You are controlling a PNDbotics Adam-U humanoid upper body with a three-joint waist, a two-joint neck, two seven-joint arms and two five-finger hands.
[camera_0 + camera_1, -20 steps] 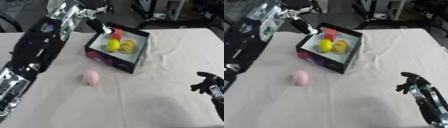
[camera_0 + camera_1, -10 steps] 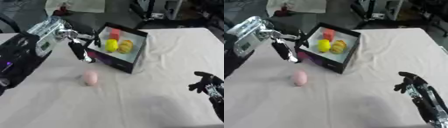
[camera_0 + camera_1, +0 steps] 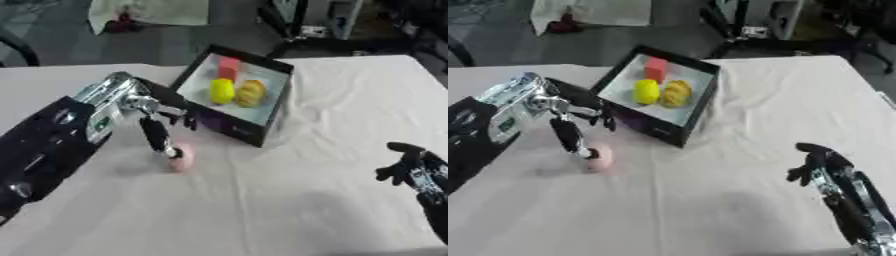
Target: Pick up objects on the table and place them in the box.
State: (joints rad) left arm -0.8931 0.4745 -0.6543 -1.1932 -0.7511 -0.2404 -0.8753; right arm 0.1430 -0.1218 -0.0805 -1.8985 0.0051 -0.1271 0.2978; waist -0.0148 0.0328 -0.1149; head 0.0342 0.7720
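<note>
The left hand (image 3: 162, 131) reached down with its fingers spread, one long finger touching the top of a pink egg-shaped thing (image 3: 180, 157) without gripping it. That pink thing lay on the white tablecloth (image 3: 289, 200), at about seven o'clock from the black box (image 3: 234, 95). Inside the box sat a red block (image 3: 229, 67), a yellow fruit (image 3: 220, 91) and a bread roll (image 3: 250, 93). The right hand (image 3: 815, 162) rested at the four o'clock corner, fingers relaxed, holding nothing.

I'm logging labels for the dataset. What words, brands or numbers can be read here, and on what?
No text can be read.
Left arm: a small green patch, too blurred to read.
Box, pink object, table: nothing legible shows.
</note>
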